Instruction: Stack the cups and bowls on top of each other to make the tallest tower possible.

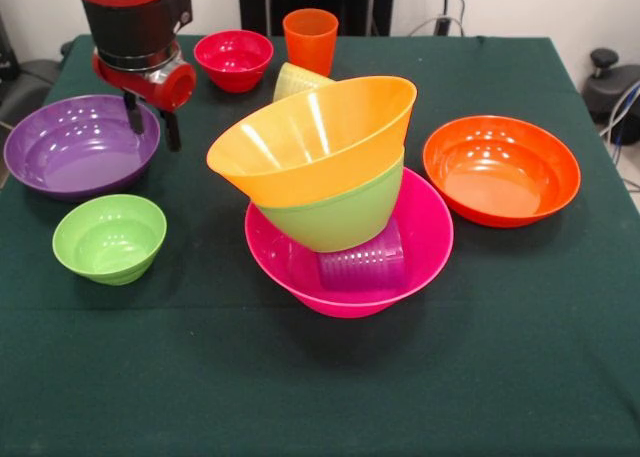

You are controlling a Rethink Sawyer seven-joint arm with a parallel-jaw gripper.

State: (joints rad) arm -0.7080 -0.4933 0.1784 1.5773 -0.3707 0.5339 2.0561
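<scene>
In the upper left of the frame the red and black arm comes down from the top edge, and its gripper (152,125) hangs with two dark fingers (133,114) pointing down, spread a little apart with nothing between them. The fingertips sit just over the right-hand rim of the large purple bowl (80,143), which rests upright on the green tablecloth (320,387) at the left edge.

Below that bowl, in the lower left, stands the small green bowl (109,238), upright and apart from its neighbours. To the right of the gripper, near the top of the frame, is the small red bowl (234,60), and just right of it the orange cup (310,41) stands upright. The yellow cup (296,81) lies on its side just below the orange one, partly hidden behind the stack.

In the middle of the frame is the tower. Its base is the large pink bowl (420,239), sitting flat on the cloth. Inside it the purple cup (362,261) lies on its side. The medium green bowl (335,215) leans on that cup, tilted with its mouth toward the upper left, and the yellow-orange bowl (310,142) is nested in it at the same tilt, its rim highest at the right.

At the right of the frame, well apart from the tower, the large orange-red bowl (501,169) sits upright and empty.
</scene>
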